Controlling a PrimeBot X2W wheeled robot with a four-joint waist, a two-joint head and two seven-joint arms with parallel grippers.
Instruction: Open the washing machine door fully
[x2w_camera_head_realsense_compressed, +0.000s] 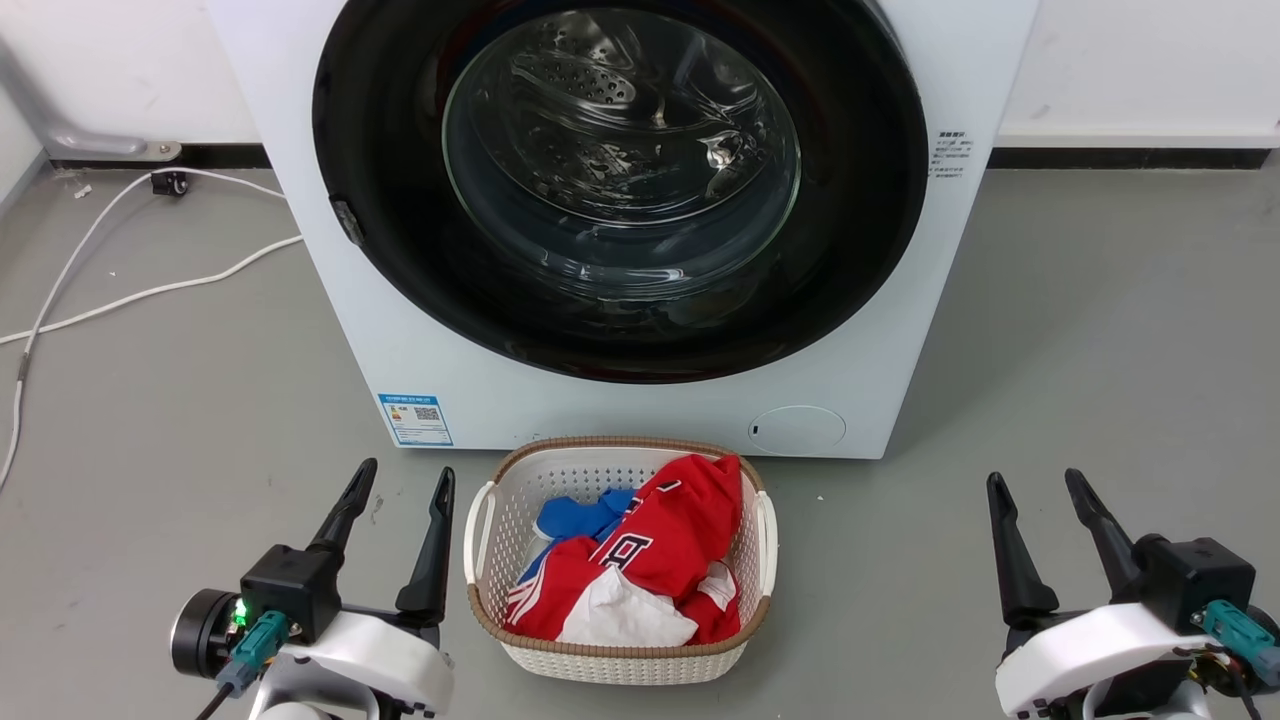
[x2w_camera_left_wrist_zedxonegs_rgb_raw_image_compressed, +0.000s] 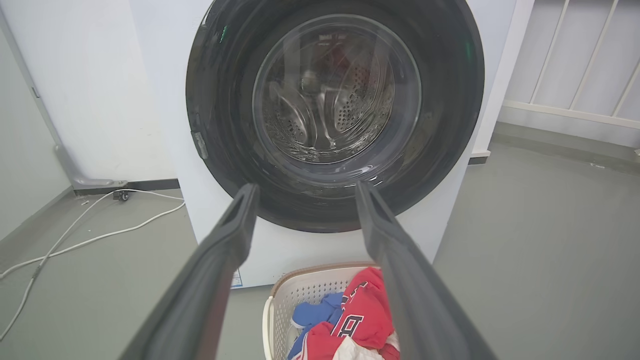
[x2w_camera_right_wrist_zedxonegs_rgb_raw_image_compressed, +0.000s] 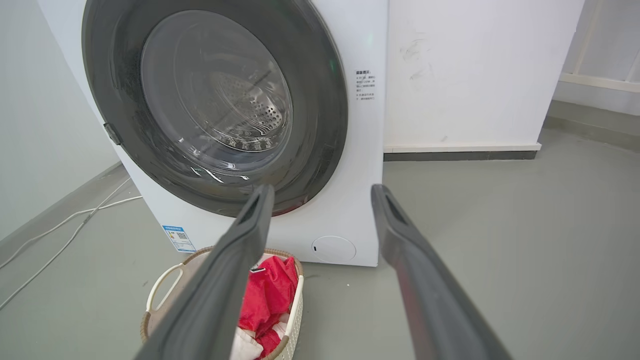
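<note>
Door shut, both my tools empty.
The washing machine door (x2w_camera_head_realsense_compressed: 620, 190) sits closed flush on the white machine (x2w_camera_head_realsense_compressed: 600, 410) ahead of me. My left tool (x2w_camera_head_realsense_compressed: 407, 470) and right tool (x2w_camera_head_realsense_compressed: 1032, 476) hover spread open, well short of it, flanking the laundry basket (x2w_camera_head_realsense_compressed: 620, 443) on the floor (x2w_camera_head_realsense_compressed: 150, 400).

A basket (x2w_camera_head_realsense_compressed: 480, 560) of clothes (x2w_camera_head_realsense_compressed: 660, 560) sits before the washing machine (x2w_camera_head_realsense_compressed: 300, 200).
</note>
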